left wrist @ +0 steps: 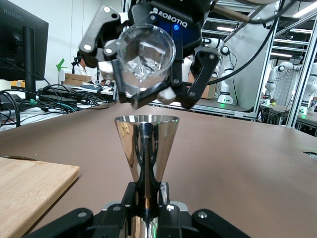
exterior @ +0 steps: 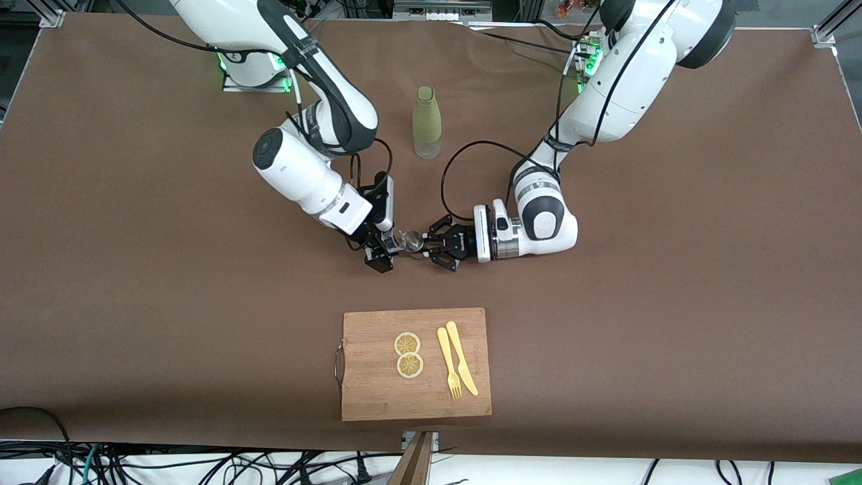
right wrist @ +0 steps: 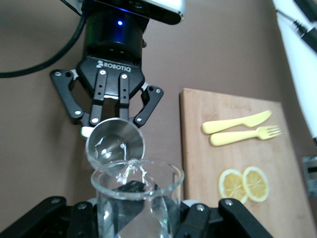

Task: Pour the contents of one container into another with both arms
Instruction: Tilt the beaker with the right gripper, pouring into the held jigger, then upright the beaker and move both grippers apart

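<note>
The right tool [exterior: 389, 248] is gripping the glass [exterior: 397, 242], tipping it with its mouth just above the jigger [exterior: 412, 240]. The left tool [exterior: 434, 248] is clamping the jigger upright by its waist over the table [exterior: 673, 303], between the bottle [exterior: 427, 122] and the board [exterior: 415, 391].

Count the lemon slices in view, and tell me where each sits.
2, both on the wooden cutting board. One lemon slice lies farther from the front camera; the other lemon slice overlaps it, nearer the camera. Both lie beside the yellow fork. None seems hidden.
</note>
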